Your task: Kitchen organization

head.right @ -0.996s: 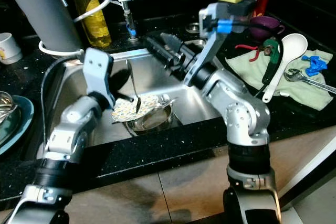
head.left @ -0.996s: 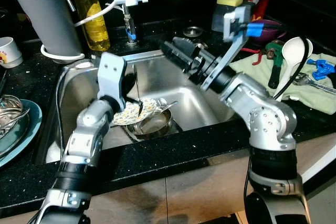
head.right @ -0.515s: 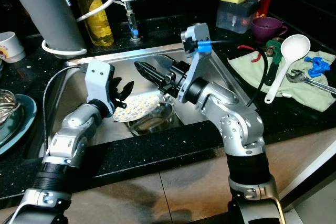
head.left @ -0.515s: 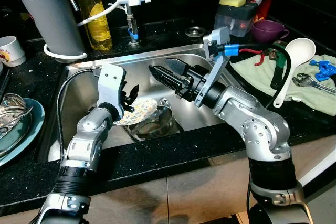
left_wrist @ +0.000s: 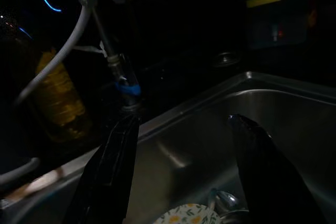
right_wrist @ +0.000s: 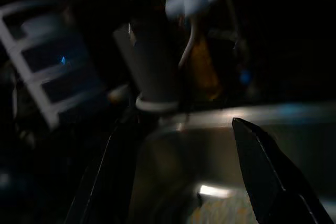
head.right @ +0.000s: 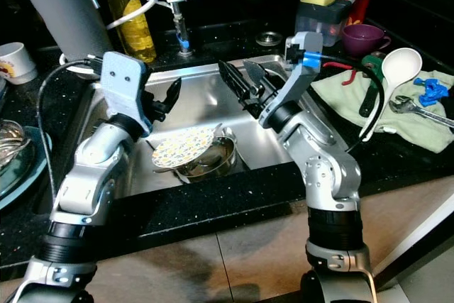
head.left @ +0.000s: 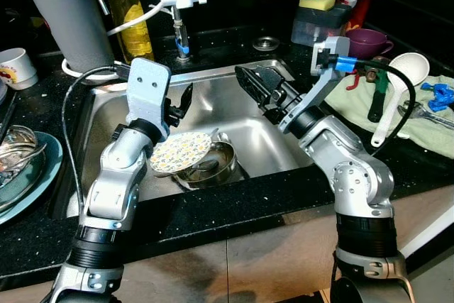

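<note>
Above the steel sink (head.left: 113, 115), the left gripper (head.left: 181, 98) hangs with its fingers spread wide and empty; the right gripper (head.left: 255, 84) is likewise parted and holds nothing, poised over the basin's far side. Below and between them, one flower-patterned plate (head.left: 179, 152) rests tilted on one round steel bowl (head.left: 216, 164) at the sink's bottom, apart from both grippers. Beyond the rim stand one yellow oil bottle (head.left: 128, 12) and one grey jug (head.left: 67, 15).

Dim kitchen, black speckled countertop (head.left: 213, 211), tan cabinet front (head.left: 269, 260) below.
</note>
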Robot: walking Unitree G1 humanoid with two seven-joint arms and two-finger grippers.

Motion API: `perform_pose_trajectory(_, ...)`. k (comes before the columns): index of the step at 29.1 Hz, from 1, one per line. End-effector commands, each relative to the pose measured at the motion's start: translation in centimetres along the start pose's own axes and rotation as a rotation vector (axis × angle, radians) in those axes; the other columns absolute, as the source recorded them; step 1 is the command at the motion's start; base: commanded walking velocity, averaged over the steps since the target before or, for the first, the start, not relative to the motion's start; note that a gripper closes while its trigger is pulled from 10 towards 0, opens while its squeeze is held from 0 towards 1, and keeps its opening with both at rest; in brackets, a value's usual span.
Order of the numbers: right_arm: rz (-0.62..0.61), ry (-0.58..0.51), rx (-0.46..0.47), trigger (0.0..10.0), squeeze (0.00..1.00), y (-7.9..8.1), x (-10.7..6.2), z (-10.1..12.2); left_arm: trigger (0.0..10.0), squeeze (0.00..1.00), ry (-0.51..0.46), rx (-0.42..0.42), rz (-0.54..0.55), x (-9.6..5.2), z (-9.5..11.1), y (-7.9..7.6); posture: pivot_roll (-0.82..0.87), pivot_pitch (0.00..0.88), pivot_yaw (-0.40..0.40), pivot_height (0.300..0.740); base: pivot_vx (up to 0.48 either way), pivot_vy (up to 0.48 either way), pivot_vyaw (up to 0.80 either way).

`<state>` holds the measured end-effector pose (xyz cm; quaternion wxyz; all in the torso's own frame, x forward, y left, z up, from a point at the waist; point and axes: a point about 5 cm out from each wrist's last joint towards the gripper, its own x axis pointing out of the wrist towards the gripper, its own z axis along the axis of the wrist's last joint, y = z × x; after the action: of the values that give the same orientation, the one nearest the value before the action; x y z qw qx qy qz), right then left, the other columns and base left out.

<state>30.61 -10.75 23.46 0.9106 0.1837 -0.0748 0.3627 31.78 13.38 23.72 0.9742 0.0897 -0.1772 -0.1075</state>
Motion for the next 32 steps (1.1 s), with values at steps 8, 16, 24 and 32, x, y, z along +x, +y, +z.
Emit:
perform_pose_trajectory(8,-0.024,-0.025,0.028,10.0,0.00,-0.5,-0.6,-0.4,10.0,0.00,0.053,0.020,0.006,-1.1,-0.7,-0.5,-0.02,0.000,0.036,0.740,-0.264,0.000,0.00)
perform_pose_trajectory(16,-0.032,-0.043,0.045,10.0,0.00,-0.8,-1.1,-0.3,10.0,0.00,0.073,0.023,0.004,-1.5,-0.9,-0.5,-0.03,0.000,0.037,0.740,-0.337,0.000,0.00)
perform_pose_trajectory(24,-0.049,-0.018,0.042,10.0,0.00,-0.7,-1.2,-1.2,10.0,0.00,0.089,0.023,0.001,-1.9,-1.3,-0.5,-0.03,0.000,0.039,0.740,-0.387,0.000,0.00)
perform_pose_trajectory(32,-0.074,-0.017,0.038,10.0,0.00,-1.0,-1.3,-1.3,10.0,0.00,0.107,0.018,0.003,-2.3,-1.7,-0.5,-0.02,0.000,0.040,0.740,-0.381,0.000,0.00)
